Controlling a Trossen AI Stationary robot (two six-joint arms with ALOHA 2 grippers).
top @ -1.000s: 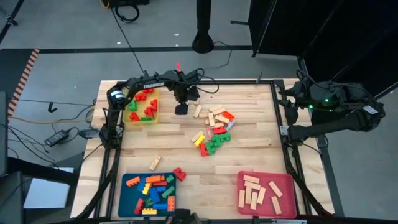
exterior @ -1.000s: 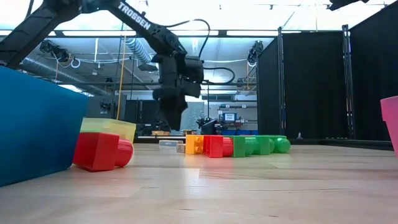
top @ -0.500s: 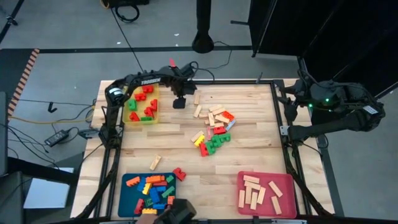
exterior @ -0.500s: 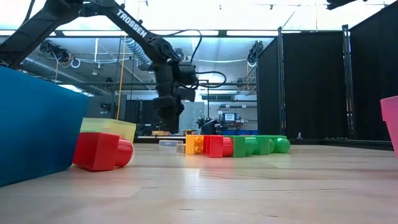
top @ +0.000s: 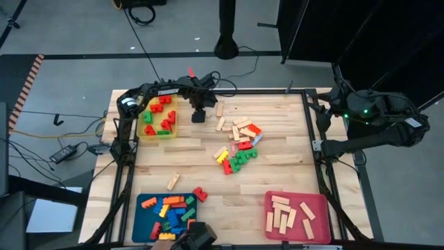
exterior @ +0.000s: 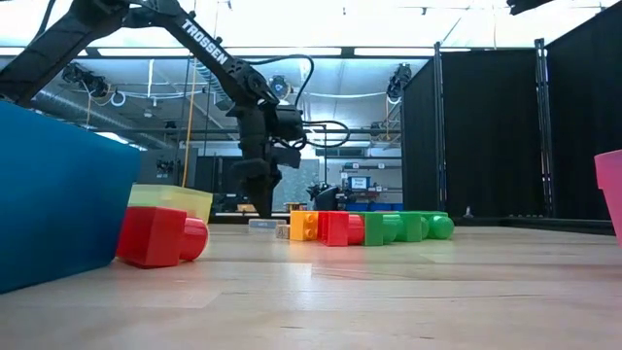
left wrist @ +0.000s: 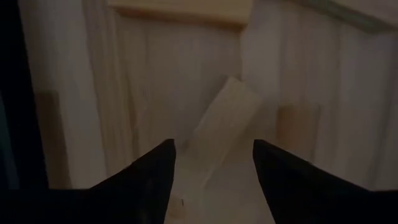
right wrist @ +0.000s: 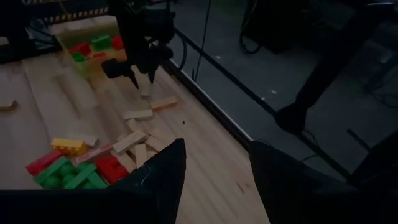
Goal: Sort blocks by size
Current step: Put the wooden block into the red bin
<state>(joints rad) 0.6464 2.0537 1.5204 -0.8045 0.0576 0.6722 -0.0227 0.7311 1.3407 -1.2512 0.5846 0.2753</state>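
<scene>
The left gripper [top: 199, 115] hangs low over the far part of the table [top: 277, 160], just right of the yellow tray [top: 158, 132] that holds red and green bricks. Its fingers [left wrist: 149, 180] stand spread, and in the left wrist view a pale wooden bar [left wrist: 219, 134] lies slanted on the boards right between the two tips, not pinched. To the right of this gripper a few more wooden bars [top: 229, 125] lie loose, and beyond them, toward the table's middle, sits the mixed heap of blocks [top: 237, 154] in red, green, yellow and orange. Nearer the front edge from the gripper, a single wooden bar [top: 173, 182] and a red brick [top: 200, 194] lie beside the blue tray [top: 142, 222] full of coloured bricks; the pink tray [top: 320, 208] with wooden bars sits at the front right. The right gripper [right wrist: 214, 174] waits over the table's right edge, its fingers parted with nothing between them.
</scene>
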